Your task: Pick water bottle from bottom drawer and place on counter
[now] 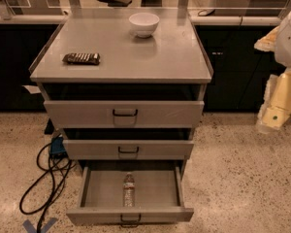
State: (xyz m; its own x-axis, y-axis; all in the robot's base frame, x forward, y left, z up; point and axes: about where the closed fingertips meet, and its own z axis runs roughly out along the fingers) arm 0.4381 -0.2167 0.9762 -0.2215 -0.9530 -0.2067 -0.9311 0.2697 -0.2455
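Observation:
The water bottle (129, 190) lies on its side in the open bottom drawer (99, 191), cap toward the back, near the drawer's middle. The counter (155, 57) is the grey metal top of the cabinet. My arm shows at the right edge, pale and yellowish, with the gripper (270, 122) hanging well above the height of the counter, well to the right of the cabinet and far from the bottle.
A white bowl (144, 24) stands at the counter's back. A dark striped packet (81, 58) lies at its left. The two upper drawers (124, 113) are shut or barely open. Black cables (43, 183) trail on the floor at the left.

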